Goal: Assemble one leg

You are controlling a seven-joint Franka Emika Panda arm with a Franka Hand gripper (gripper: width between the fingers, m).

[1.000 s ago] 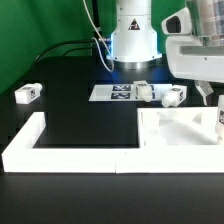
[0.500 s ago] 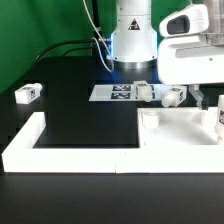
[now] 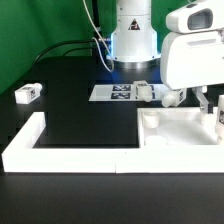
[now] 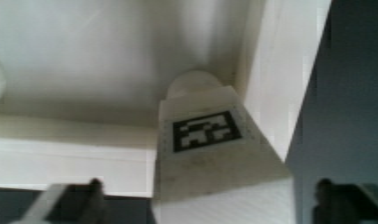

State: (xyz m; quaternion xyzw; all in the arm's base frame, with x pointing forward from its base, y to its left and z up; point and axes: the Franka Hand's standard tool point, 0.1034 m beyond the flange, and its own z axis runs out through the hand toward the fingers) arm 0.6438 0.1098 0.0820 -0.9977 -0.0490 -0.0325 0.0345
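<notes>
A white leg [image 4: 207,125] with a black marker tag lies on the white tabletop panel [image 4: 97,70]. It fills the gap between my two dark fingertips [image 4: 79,196]. My gripper [image 4: 212,200] is open and straddles the leg without touching it. In the exterior view my gripper [image 3: 211,102] hangs over the far right of the tabletop panel [image 3: 180,130], just above that leg [image 3: 218,119]. The arm's white body hides most of the fingers there.
A second white leg [image 3: 173,96] lies beside the marker board [image 3: 113,92]. A third leg [image 3: 27,93] lies far on the exterior view's left. A small white post [image 3: 150,117] stands at the panel's corner. A white L-shaped fence [image 3: 30,145] borders the front.
My arm has barely moved, but my gripper has turned. The loose parts have not moved.
</notes>
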